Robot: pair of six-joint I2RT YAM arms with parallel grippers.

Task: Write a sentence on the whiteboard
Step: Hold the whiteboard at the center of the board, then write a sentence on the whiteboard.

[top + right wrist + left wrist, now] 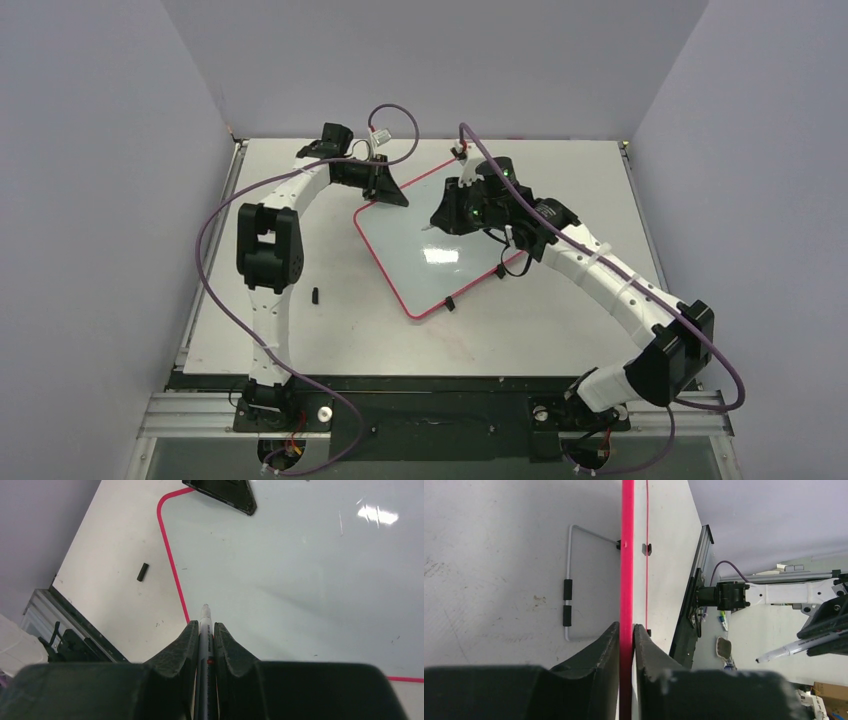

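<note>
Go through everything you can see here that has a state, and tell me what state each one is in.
whiteboard: blank, no letters on it, one edge clamped.
left gripper: shut on the whiteboard's red rim.
right gripper: shut on the marker.
marker: held lengthwise between the fingers, tip towards the whiteboard; contact cannot be told.
small black piece: lying loose on the table, apart from the whiteboard.

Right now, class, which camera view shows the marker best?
The right wrist view: the marker fills the centre, gripped in the right hand, tip toward the whiteboard. The left wrist view shows it small and side-on at the edge; the top external view largely hides it.
</note>
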